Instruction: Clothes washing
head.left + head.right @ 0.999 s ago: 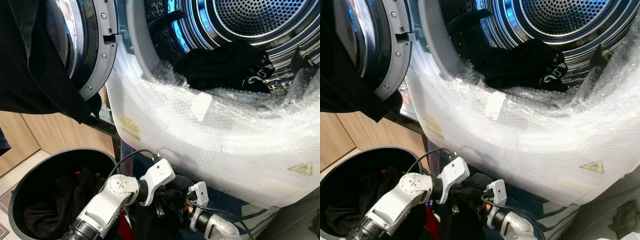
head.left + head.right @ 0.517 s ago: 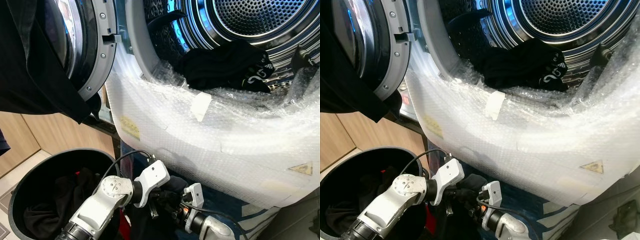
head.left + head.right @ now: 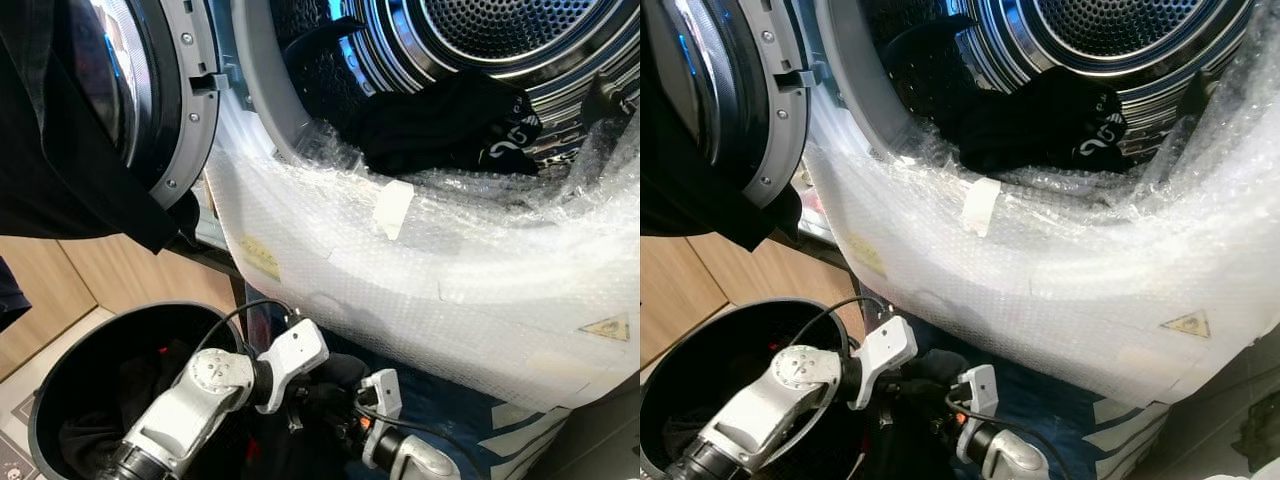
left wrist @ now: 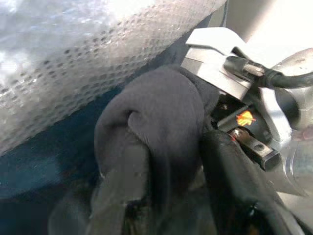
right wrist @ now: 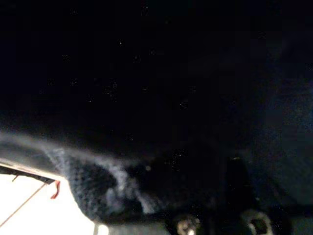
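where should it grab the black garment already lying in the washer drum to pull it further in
Best guess: take the raised bunched fold at the top of the black garment, coming in from the front through the open door, above the bubble wrap over the lower rim. The cloth is heaped at the drum's front edge, so that hump gives two fingers something to pinch.

Black garment (image 3: 440,125) with white lettering; dark round basket (image 3: 60,380).

Home laundry corner.
Front-loading washing machine (image 3: 300,120) with door (image 3: 175,100) open, perforated steel drum (image 3: 500,30), bubble wrap (image 3: 420,270) over its front; round dark laundry bin (image 3: 50,370) beside it; wood-panel cabinet (image 3: 60,290) behind.
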### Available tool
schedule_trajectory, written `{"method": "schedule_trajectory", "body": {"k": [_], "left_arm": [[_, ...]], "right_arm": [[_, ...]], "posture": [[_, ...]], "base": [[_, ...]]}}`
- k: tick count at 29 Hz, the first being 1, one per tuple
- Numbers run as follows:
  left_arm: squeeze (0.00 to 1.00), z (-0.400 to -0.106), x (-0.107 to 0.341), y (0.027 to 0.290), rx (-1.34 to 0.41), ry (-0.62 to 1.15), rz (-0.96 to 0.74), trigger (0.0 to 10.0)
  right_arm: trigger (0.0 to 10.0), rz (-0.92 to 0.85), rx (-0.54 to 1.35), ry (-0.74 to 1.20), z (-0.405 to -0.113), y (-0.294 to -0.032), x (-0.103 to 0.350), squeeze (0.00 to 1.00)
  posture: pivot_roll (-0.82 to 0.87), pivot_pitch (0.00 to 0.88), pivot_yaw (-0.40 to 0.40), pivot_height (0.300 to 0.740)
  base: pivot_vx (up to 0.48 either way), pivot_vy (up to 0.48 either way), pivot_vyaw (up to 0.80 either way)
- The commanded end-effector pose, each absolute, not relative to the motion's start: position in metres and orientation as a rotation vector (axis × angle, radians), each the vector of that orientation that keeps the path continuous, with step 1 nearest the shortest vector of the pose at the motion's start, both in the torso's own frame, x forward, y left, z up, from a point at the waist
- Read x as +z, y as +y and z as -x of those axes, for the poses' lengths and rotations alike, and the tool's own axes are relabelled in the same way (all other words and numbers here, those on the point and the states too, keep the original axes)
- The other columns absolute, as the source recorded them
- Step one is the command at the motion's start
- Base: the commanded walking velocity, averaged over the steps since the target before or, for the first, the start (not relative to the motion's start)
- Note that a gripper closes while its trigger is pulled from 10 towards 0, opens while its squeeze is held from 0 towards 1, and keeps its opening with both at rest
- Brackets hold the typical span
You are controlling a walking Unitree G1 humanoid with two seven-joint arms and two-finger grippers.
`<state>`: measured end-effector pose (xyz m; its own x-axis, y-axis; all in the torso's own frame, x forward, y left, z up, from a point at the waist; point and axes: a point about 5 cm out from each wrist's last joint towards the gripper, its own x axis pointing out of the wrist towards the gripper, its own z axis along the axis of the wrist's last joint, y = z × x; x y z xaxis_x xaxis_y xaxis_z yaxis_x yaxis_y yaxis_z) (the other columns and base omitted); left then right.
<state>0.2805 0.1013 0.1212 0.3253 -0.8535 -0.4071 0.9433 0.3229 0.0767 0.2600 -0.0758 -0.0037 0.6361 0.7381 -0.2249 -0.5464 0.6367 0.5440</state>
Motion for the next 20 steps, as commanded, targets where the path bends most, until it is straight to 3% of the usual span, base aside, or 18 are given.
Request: {"method": "schedule_trajectory", "body": {"k": [1, 10, 16, 20], "left_arm": [[1.0, -0.285, 0.13, 0.11, -1.204, 0.314, -0.32, 10.0], [1.0, -0.292, 0.146, 0.115, -1.154, 0.256, -0.331, 10.0], [1.0, -0.295, 0.154, 0.125, -1.064, 0.219, -0.376, 10.0], [1.0, -0.297, 0.165, 0.141, -0.909, 0.173, -0.393, 10.0]], "right_arm": [[0.0, -0.443, 0.764, 0.452, -0.262, -0.069, -0.003, 0.0], [0.0, -0.415, 0.741, 0.458, -0.265, -0.077, -0.003, 0.0], [0.0, -0.356, 0.736, 0.482, -0.268, -0.095, -0.005, 0.0], [0.0, -0.329, 0.766, 0.488, -0.27, -0.106, -0.003, 0.0]], "posture": [[0.05, 0.0, 0.09, 0.74], [0.06, 0.0, 0.063, 0.74], [0.07, 0.0, -0.012, 0.74], [0.11, 0.0, -0.09, 0.74]], "base": [[0.0, 0.0, 0.0], [0.0, 0.0, 0.0], [0.0, 0.0, 0.0], [0.0, 0.0, 0.0]]}}
